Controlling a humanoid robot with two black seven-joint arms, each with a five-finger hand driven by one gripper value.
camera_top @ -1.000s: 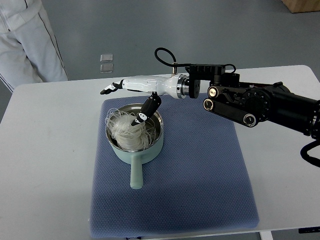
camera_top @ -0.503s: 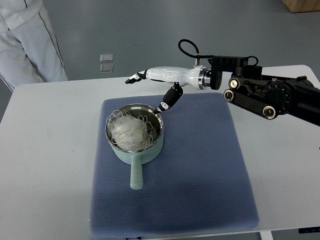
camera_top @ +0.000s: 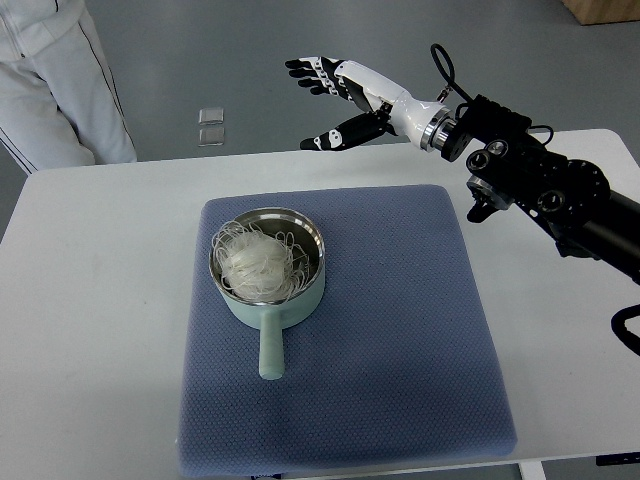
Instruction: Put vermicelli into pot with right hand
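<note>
A white tangle of vermicelli [camera_top: 258, 262] lies inside a pale green pot [camera_top: 268, 300] with a steel lining and a short handle pointing toward me. The pot stands on a blue mat [camera_top: 400, 340]. My right hand [camera_top: 335, 100], white with black fingertips, is raised above the table's far edge, up and to the right of the pot. Its fingers are spread and hold nothing. Its black arm [camera_top: 540, 185] comes in from the right. My left arm does not show.
The mat lies on a white table [camera_top: 90, 300]. A person in white clothing [camera_top: 50, 80] stands at the far left corner. Two small grey squares [camera_top: 212, 125] lie on the floor beyond the table.
My right hand has pulled out of the pot, leaving the vermicelli in it, and has risen up and to the right, past the table's far edge.
</note>
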